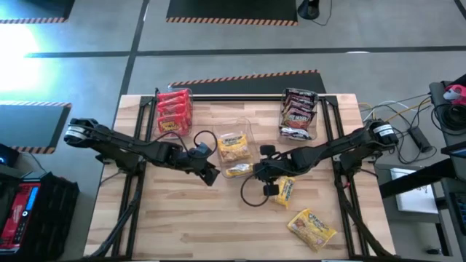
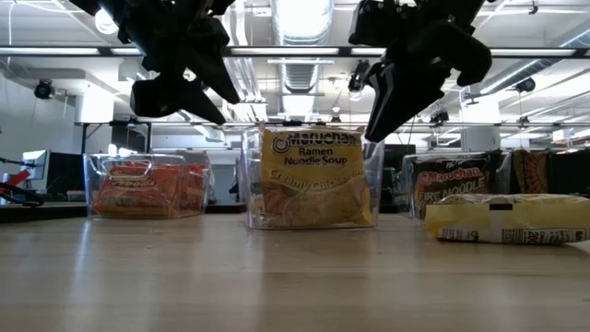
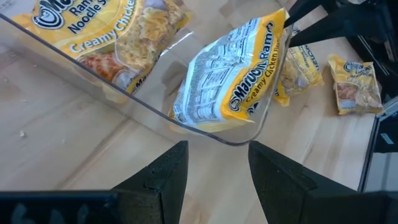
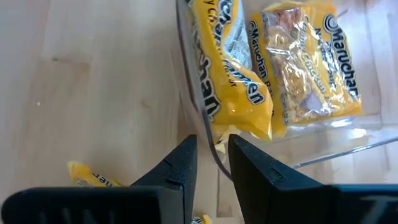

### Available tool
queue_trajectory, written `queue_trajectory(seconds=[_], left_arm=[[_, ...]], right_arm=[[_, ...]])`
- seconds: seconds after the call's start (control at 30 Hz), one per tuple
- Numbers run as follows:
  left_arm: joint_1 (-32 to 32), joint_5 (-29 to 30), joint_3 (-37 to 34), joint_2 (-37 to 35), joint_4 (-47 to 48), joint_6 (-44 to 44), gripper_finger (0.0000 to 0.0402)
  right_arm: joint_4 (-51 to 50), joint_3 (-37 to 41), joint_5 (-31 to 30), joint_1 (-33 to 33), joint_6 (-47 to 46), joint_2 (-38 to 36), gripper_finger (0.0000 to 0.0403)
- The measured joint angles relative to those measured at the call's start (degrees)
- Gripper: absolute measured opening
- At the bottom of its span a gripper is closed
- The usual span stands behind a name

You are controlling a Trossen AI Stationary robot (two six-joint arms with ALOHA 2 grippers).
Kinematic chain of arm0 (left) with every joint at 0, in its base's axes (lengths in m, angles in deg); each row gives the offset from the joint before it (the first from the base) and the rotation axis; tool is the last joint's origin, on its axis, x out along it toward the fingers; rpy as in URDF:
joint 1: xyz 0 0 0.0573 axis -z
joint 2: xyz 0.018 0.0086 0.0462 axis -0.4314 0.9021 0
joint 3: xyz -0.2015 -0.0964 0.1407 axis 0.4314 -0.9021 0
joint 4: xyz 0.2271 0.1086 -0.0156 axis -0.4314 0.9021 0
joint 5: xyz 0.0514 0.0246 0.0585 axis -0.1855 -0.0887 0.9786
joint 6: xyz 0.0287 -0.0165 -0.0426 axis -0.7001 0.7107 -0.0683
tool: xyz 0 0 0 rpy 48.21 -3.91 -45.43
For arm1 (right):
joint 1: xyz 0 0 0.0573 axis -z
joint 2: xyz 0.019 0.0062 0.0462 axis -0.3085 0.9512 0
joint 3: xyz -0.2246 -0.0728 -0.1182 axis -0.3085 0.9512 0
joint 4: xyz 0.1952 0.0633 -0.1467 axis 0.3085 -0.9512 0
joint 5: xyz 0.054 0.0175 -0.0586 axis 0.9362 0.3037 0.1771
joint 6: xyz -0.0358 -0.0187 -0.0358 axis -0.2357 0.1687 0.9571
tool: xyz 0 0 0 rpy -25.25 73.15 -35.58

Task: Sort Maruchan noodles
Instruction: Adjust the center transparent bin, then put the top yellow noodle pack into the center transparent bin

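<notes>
A clear middle bin [image 1: 251, 133] holds a yellow Maruchan packet [image 1: 233, 145] lying flat. A second yellow packet [image 3: 230, 81] stands tilted on its long edge in the bin's near corner, and my right gripper [image 4: 212, 146] is shut on its end. My left gripper [image 3: 217, 162] hovers open just short of that corner, on the near-left side, with nothing between its fingers. Two more yellow packets [image 1: 285, 191] [image 1: 312, 227] lie flat on the table near the right front. My right gripper pinches the tilted packet's end seam [image 3: 284, 22] between its two fingertips, coming slanting down from the table's right. The packet's other end rests low inside the bin against the clear wall [image 3: 249, 134]. The bin's rim runs just under the fingers [image 4: 239, 162].
A clear bin of red packets [image 1: 173, 110] stands at the far left and a bin of dark packets [image 1: 298, 113] at the far right. Cables loop over the wood beside both wrists. Bare wood lies along the table's near edge.
</notes>
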Motion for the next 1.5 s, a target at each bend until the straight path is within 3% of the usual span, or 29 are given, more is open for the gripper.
queue_trajectory(seconds=[0.37, 0.67, 0.87, 1.1, 1.33, 1.5], left_arm=[[0.0, 0.3, 0.0, 0.0, -1.3, 0.0, 0.0152], [0.0, 0.3, 0.1, 0.0, -1.9, 0.0, 0.0152], [0.0, 0.3, 0.1, 0.0, -1.9, 0.0, 0.0152], [0.0, 0.3, 0.1, 0.0, -1.9, 0.0, 0.0152], [0.0, 0.3, 0.1, -0.1, -2.0, -0.2, 0.0152], [0.7, 0.3, 0.1, -0.1, -2.4, -0.1, 0.0152]], right_arm=[[3.0, 0.2, 9.7, -0.2, -6.3, 0.0, 0.0064], [5.7, 0.2, 10.9, -1.2, -8.2, 0.6, 0.0063], [9.4, 0.2, 15.2, -2.4, -9.9, 3.0, 0.0063], [9.8, 0.2, 15.0, -2.4, -13.2, 1.6, 0.0063], [2.5, -5.3, 15.1, -2.5, -15.9, -0.7, 0.0065], [-5.8, -7.6, 16.2, -3.6, -27.0, -0.9, 0.0065]])
